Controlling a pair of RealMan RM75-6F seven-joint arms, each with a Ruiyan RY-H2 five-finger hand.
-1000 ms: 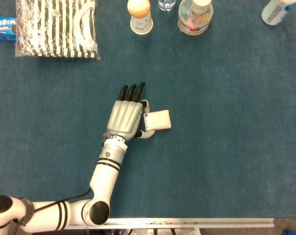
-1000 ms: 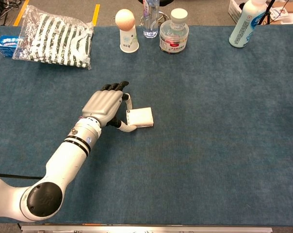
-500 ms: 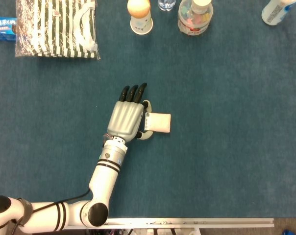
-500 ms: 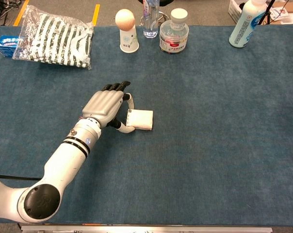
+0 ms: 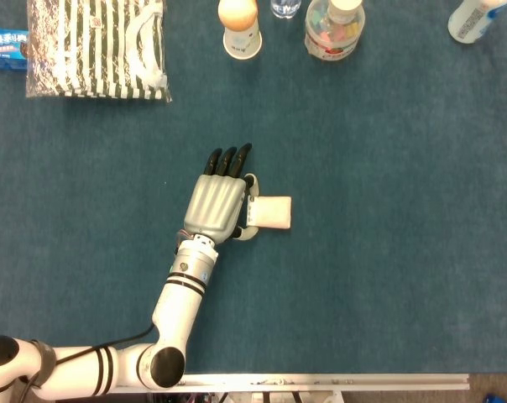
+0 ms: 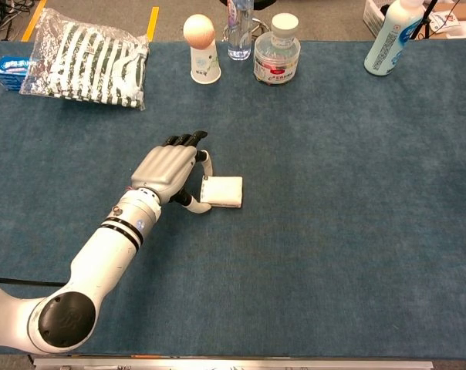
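Observation:
My left hand [image 5: 216,206] lies palm down on the blue table cloth [image 5: 388,252], dark fingers stretched toward the far side. A small white box [image 5: 273,212] sits flat against its right side, its left end pinched between the thumb and the nearest finger. The chest view shows the same hand [image 6: 165,171] and the box [image 6: 224,191] resting on the cloth. My right hand appears in neither view.
Along the far edge stand a striped bag [image 5: 98,46], a blue packet [image 5: 3,49], a paper cup topped by an orange ball [image 5: 239,29], a clear bottle [image 6: 240,29], a lidded jar [image 5: 334,29] and a white bottle [image 6: 389,38].
The white box has turned slightly from a tilt to lie square beside the hand and shifted a little toward it. The arm has barely moved.

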